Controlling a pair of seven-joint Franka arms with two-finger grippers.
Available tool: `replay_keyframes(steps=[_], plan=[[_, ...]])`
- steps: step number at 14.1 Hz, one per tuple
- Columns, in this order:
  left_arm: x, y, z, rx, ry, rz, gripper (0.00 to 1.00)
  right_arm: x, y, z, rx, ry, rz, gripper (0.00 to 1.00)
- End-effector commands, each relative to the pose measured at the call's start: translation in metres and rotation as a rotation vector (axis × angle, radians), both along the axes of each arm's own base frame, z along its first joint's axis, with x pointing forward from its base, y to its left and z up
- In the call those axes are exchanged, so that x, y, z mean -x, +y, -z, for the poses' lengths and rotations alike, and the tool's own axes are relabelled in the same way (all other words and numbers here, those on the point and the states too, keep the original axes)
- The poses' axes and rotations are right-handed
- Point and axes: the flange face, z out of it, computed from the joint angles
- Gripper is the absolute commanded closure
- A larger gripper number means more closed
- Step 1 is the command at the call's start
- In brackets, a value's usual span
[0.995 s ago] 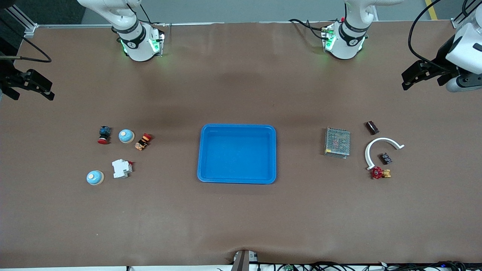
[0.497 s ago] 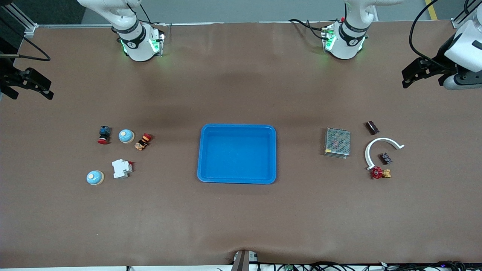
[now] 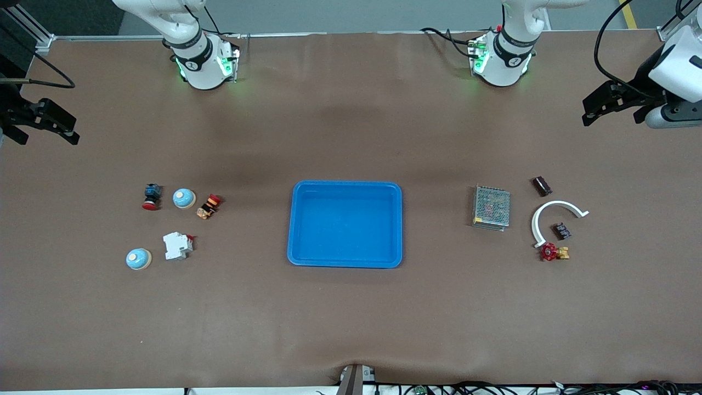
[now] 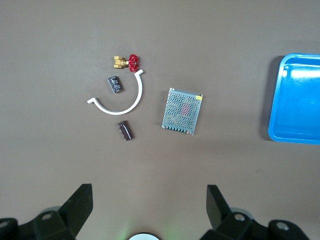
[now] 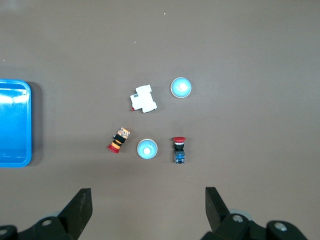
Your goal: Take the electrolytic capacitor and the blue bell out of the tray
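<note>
Right claw (image 3: 41, 122) hangs with fingers apart over the desk's edge at the right arm's end. Two blue bells (image 3: 184, 198) (image 3: 138, 259) sit on the desk near that end: smooth, hard domes, likely slippery, best pinched low across the base. The tray (image 3: 345, 262) at mid-desk holds nothing. The dark electrolytic capacitor (image 3: 542, 186) lies on the desk toward the left arm's end, light and rigid; grip it across its barrel. Left claw (image 3: 609, 105) hangs spread over that edge.

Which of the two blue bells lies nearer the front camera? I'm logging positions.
The blue bell beside the white breaker; the other bell sits between two red-capped push buttons.
</note>
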Motion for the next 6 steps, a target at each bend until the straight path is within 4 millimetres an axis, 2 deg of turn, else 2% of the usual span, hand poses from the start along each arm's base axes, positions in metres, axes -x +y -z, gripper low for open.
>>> replay_keyframes(steps=[1, 6], plan=[[0.0015, 0.0026, -0.0108, 0.016, -0.003, 0.015, 0.00, 0.0036, 0.0016, -0.0056, -0.017, -0.002, -0.001, 0.00], [-0.0001, 0.0030, -0.0144, 0.012, -0.010, 0.013, 0.00, 0.0021, 0.0021, -0.0039, -0.016, 0.001, -0.002, 0.00]])
